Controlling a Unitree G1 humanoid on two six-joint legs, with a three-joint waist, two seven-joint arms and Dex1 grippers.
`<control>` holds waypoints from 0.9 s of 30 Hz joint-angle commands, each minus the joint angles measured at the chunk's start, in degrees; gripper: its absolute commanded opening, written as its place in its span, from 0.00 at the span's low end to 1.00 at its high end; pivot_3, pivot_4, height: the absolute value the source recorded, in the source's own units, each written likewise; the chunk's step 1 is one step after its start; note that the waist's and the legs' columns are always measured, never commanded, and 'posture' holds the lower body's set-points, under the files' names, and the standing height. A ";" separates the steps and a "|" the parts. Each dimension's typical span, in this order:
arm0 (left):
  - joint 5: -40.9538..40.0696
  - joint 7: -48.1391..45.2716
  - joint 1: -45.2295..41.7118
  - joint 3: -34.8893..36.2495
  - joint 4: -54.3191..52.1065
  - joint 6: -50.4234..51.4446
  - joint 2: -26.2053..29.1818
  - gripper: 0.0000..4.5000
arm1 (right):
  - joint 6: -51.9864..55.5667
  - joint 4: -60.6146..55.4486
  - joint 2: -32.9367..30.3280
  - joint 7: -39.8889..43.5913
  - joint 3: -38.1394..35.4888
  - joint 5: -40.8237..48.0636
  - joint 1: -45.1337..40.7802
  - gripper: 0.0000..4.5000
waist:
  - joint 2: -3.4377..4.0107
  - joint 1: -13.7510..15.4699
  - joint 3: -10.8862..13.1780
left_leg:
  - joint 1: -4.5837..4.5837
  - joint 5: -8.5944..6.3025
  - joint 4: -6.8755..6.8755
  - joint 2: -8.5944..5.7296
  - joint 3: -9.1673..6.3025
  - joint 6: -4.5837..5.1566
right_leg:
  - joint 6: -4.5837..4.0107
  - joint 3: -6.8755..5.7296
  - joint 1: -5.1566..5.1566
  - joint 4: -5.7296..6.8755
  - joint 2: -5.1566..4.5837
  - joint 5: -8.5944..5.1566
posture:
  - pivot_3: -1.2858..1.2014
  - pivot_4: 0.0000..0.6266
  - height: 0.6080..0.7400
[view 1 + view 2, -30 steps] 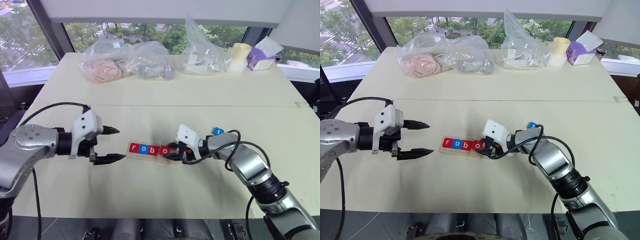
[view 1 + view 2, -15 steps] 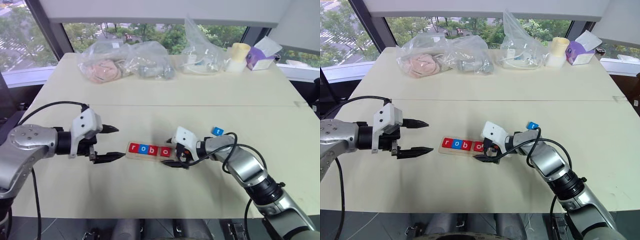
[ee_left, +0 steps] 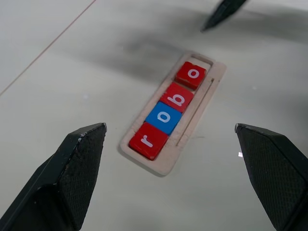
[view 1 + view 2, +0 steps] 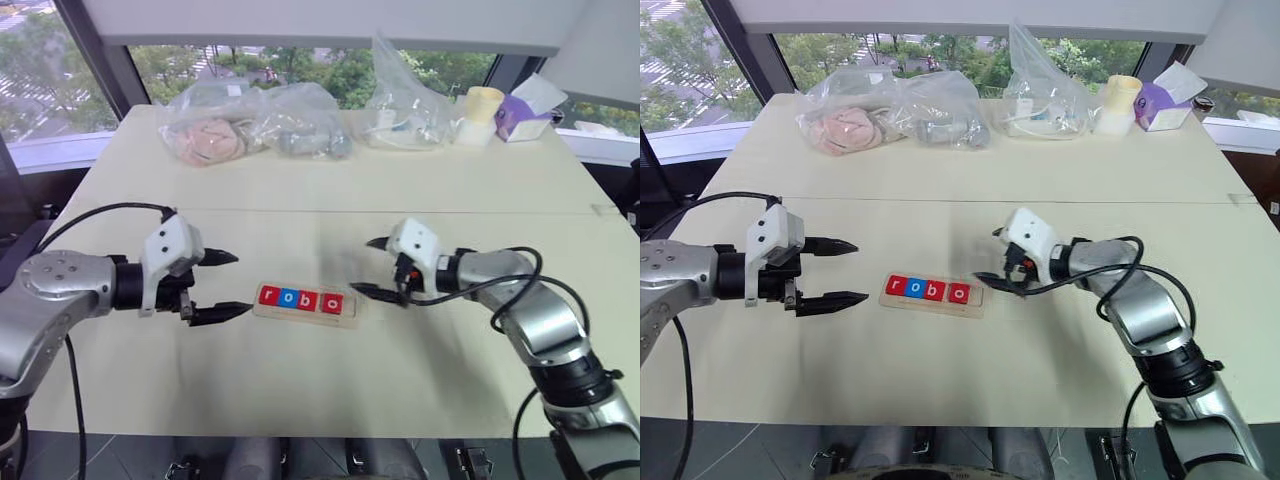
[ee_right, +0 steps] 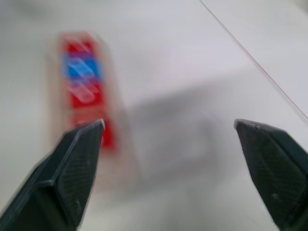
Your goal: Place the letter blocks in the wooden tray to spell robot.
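The right gripper (image 4: 372, 267) had released the fourth block (image 4: 332, 303) and pulled back, jaws spread. The tray (image 4: 350, 318) (one slot empty) lay mid-surface; the left gripper (image 4: 228, 285) hung spread, empty.

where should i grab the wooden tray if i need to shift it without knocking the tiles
Pinch the wooden tray across its narrow width, with the gripper coming straight down from above, at the bare end nearest the right gripper. It lies flat and thin on the table, so only its long side edges offer opposing faces, and that end carries no letter blocks to disturb.
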 commanded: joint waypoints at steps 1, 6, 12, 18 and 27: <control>-0.28 0.24 -1.30 1.10 -0.69 -0.47 -0.03 1.00 | -6.52 1.33 -0.61 -0.57 1.73 -3.63 1.95 0.99 | 0.00 -0.14 0.00 | 0.00 0.00 0.00 0.00 0.00 0.00 | 0.00 0.00 0.00 0.00 0.01 0.00 | 0.52 0.24 0.99; 0.00 -0.01 -2.32 0.46 -0.19 -0.45 0.02 1.00 | -9.55 5.16 1.38 -3.22 3.11 -6.58 3.00 0.99 | 0.00 -0.22 0.00 | 0.02 0.00 0.01 0.02 0.02 0.00 | 0.02 0.01 -0.02 0.06 0.14 0.01 | 0.52 0.24 0.99; -0.36 0.06 -2.01 0.79 -0.57 0.06 -0.03 1.00 | -7.00 15.42 5.50 -11.56 -6.42 -3.81 0.49 0.99 | -0.01 -0.03 0.00 | 0.04 0.00 0.14 -0.01 0.04 0.00 | 0.00 0.01 0.06 0.05 0.12 0.00 | 0.52 0.24 0.99; -0.45 -0.06 -1.17 1.18 -0.70 -0.13 -0.07 1.00 | 7.24 13.45 8.79 -13.69 -21.61 9.64 1.92 0.99 | 0.01 0.03 0.01 | 0.03 0.00 0.19 0.00 -0.04 0.00 | 0.02 0.02 0.15 0.04 -0.01 0.01 | 0.52 0.24 0.99; 0.17 -0.49 -1.32 -0.08 0.26 -1.11 -0.87 1.00 | 13.33 3.57 8.51 -18.39 -28.97 15.15 10.48 0.99 | 0.02 -0.10 0.01 | 0.08 0.00 0.02 0.02 -0.04 0.01 | 0.01 0.03 0.11 0.03 0.00 0.01 | 0.52 0.24 0.99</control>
